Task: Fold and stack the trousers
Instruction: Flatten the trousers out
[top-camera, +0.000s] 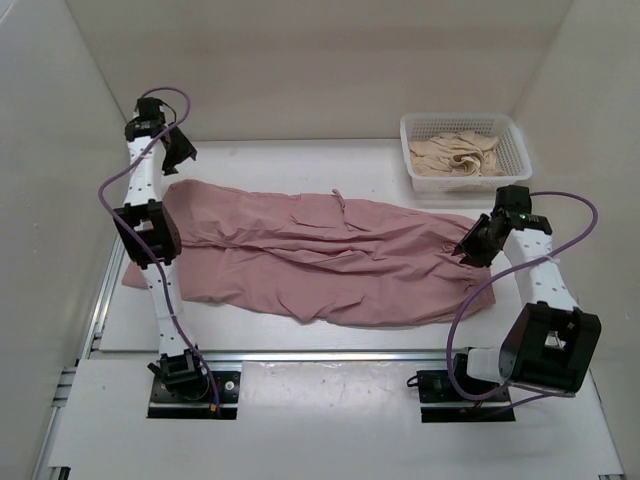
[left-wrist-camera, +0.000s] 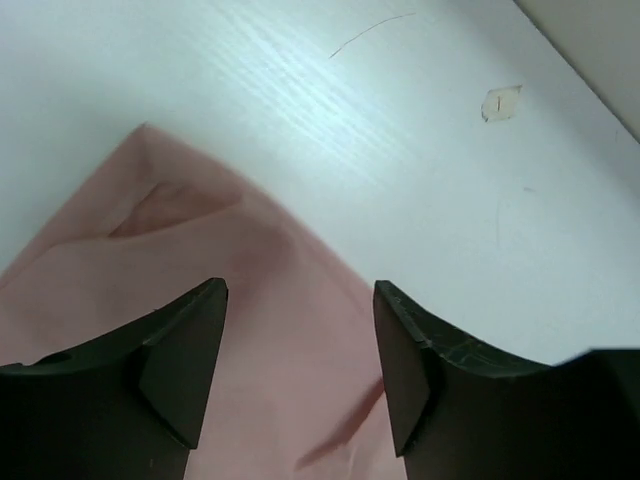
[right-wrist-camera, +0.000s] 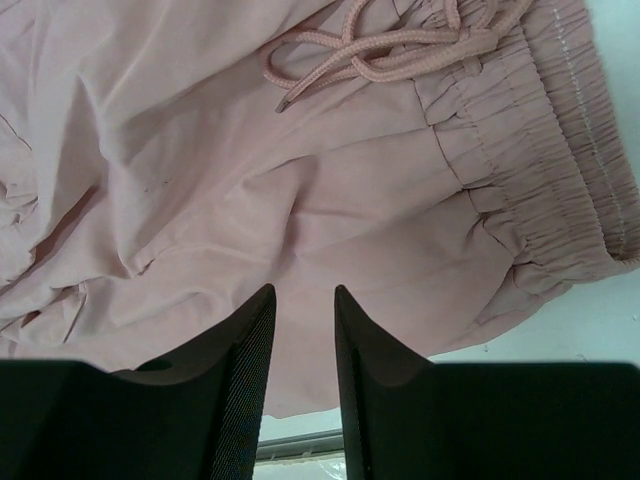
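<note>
Table (top-camera: 300, 342): the trousers (top-camera: 320, 255) lie flat across mid-frame of the top view, hems left, waist right. We judge the legs are laid together, with crosswise folds and stacking still to do. Basket (top-camera: 460, 118), upper right, holds beige cloth (top-camera: 455, 155). Left gripper (left-wrist-camera: 300, 300) is wide and empty over the hem corner. Right gripper (right-wrist-camera: 303, 300) is narrow and empty above the waist. Drawstring (right-wrist-camera: 370, 55) is loose.

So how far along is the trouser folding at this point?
Done: the trousers lie flat across the table, waistband to the right; whether they are already halved lengthwise is unclear. In hand: nothing; the left gripper hovers open over a hem corner, the right gripper open over the waist. Left: the crosswise folds and stacking; no compact bundle is visible.
</note>
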